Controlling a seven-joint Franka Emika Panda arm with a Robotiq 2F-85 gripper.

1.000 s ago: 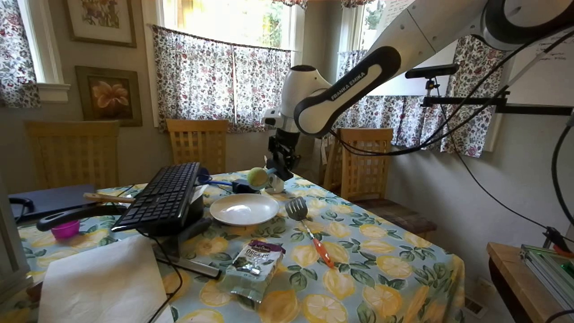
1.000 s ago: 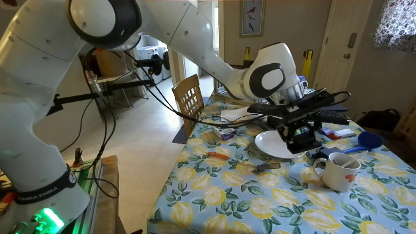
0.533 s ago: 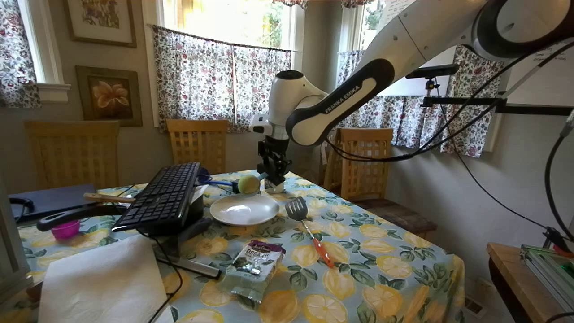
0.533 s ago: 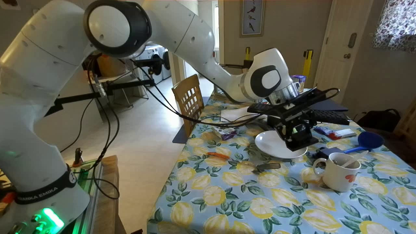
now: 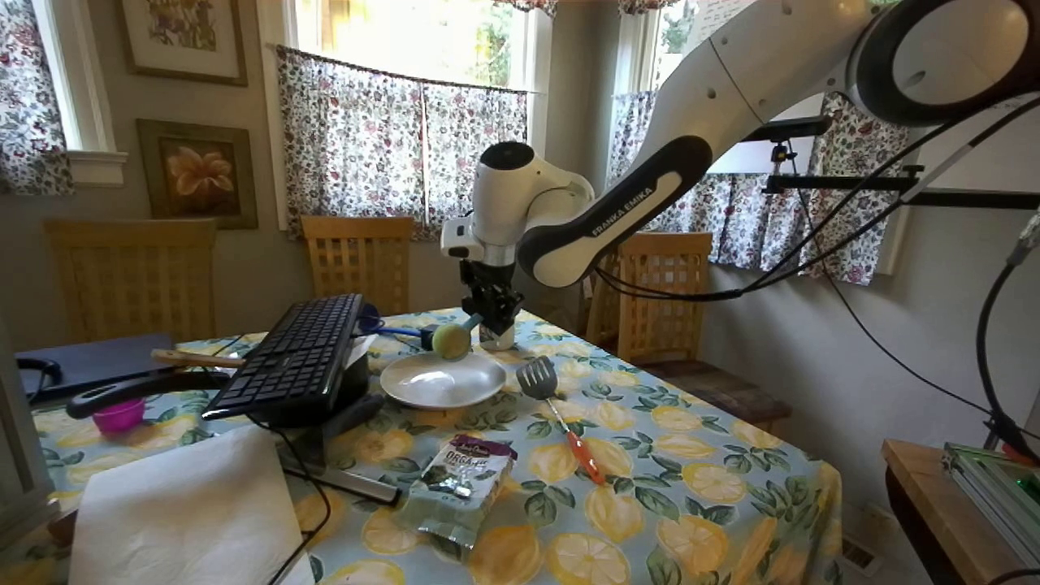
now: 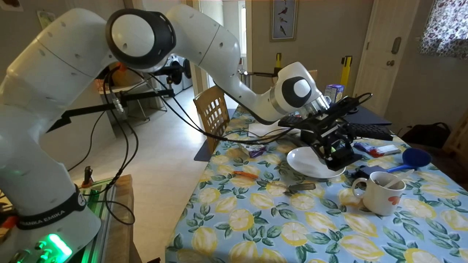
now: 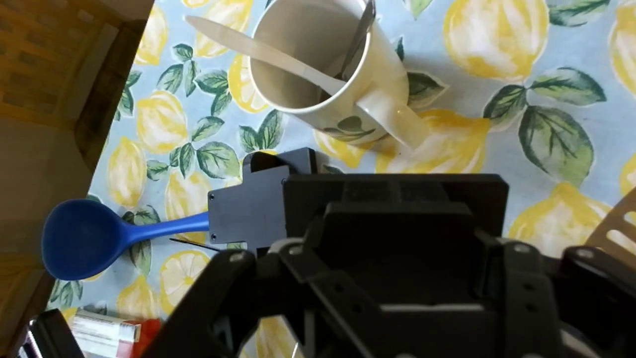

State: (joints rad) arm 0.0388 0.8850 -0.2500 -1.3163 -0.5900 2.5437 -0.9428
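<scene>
In the wrist view my gripper (image 7: pixel 407 248) is shut on a black block (image 7: pixel 395 191), its two fingers at the block's sides. A yellow-green ball (image 5: pixel 452 341) on a light-blue stem sticks out from the gripper in an exterior view; it seems to belong to the held block, though the joint is hidden. The ball hangs just above the far edge of a white plate (image 5: pixel 443 386). Near the gripper stands a white mug (image 6: pixel 382 193) holding a pale handle and a metal one. Beside it lies a blue ladle (image 7: pixel 82 238) with a slate-grey block (image 7: pixel 248 206) on its handle.
A slotted spatula (image 5: pixel 538 378) with an orange handle lies on the lemon-print tablecloth. Closer to that camera are a snack bag (image 5: pixel 463 487), a raised black keyboard (image 5: pixel 292 349), paper (image 5: pixel 187 512) and a pink cup (image 5: pixel 119 416). Chairs (image 5: pixel 662 292) stand around the table.
The arm has come lower, carrying the gripper, black block and yellow-green ball down and toward the plate. The last half second shows only a small drop and tilt. Items on the table stayed put.
</scene>
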